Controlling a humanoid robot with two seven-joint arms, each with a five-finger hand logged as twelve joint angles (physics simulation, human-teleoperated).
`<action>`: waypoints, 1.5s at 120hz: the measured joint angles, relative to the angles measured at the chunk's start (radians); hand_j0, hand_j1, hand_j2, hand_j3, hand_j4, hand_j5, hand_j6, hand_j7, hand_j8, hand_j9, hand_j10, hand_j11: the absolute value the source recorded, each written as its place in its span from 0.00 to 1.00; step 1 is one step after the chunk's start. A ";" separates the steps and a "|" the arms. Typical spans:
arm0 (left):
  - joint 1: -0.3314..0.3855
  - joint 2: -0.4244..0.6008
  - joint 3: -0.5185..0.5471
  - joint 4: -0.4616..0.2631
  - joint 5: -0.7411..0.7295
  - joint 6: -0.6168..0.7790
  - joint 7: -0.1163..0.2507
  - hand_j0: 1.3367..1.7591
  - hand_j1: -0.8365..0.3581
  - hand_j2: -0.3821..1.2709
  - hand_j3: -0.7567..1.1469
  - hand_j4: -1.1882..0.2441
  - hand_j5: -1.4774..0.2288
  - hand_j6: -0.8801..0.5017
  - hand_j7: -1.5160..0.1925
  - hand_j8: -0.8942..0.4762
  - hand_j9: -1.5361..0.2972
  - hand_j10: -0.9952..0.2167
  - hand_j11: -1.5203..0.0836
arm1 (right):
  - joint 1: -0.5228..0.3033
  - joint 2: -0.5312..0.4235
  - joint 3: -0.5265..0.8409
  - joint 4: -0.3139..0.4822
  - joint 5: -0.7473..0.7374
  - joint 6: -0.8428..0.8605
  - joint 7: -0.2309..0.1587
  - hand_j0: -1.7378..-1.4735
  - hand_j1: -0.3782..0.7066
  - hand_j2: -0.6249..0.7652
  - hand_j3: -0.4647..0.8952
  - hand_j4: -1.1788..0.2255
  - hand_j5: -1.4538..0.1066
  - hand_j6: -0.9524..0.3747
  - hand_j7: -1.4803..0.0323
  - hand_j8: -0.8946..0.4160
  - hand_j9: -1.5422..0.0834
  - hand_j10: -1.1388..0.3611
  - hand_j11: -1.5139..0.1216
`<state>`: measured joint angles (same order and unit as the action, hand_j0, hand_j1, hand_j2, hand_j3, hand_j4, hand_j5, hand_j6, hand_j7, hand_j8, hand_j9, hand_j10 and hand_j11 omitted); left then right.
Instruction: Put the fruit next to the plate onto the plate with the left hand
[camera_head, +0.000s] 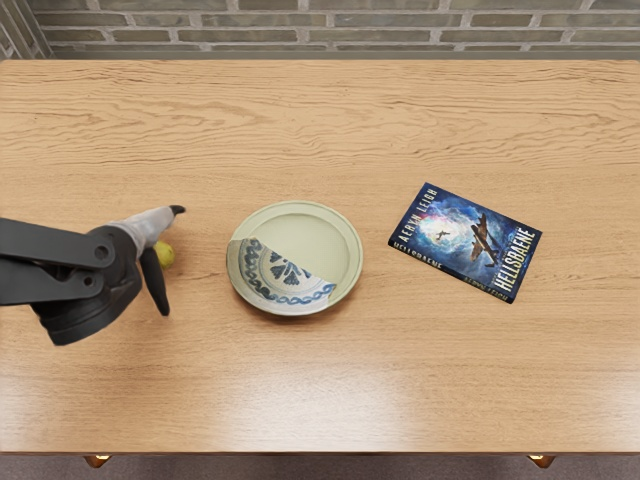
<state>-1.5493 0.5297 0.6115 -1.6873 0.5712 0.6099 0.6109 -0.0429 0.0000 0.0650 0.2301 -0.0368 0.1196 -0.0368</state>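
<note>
My left hand (138, 250) sat left of the plate (338, 235), fingers (156, 283) spread wide, gripping nothing. The fruit (166, 254) (small, yellow) lay between them on the worktop (320, 380), near the plate's left.

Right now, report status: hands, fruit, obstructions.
Left hand open, fingers spread around fruit. Fruit on table, left of plate. Right hand out of view. Book right of plate, not in the way.
</note>
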 joint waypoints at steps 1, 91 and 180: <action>0.000 0.000 0.000 0.001 0.000 0.000 0.000 0.76 0.95 0.24 0.40 0.80 0.83 0.60 0.85 0.62 0.80 0.78 0.91 | 0.000 0.000 0.000 0.000 0.000 0.000 0.000 0.30 0.04 0.45 0.34 0.83 0.92 0.71 0.97 0.67 0.94 0.75 0.91; 0.049 -0.030 -0.002 0.111 0.020 0.001 0.000 0.76 0.67 0.27 0.40 0.60 0.62 0.40 0.64 0.41 0.61 0.55 0.69 | 0.000 0.000 0.000 0.000 0.000 0.000 0.000 0.30 0.04 0.45 0.34 0.83 0.92 0.71 0.97 0.67 0.94 0.75 0.91; 0.051 -0.033 -0.004 0.109 0.004 0.000 0.000 0.75 0.47 0.30 0.40 0.44 0.43 0.28 0.45 0.34 0.43 0.36 0.48 | 0.000 0.000 0.000 0.000 0.000 0.000 0.000 0.30 0.04 0.45 0.34 0.83 0.92 0.71 0.97 0.67 0.94 0.75 0.91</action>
<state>-1.4987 0.4970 0.6071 -1.5787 0.5748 0.6094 0.6112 -0.0429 0.0000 0.0649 0.2301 -0.0368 0.1196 -0.0368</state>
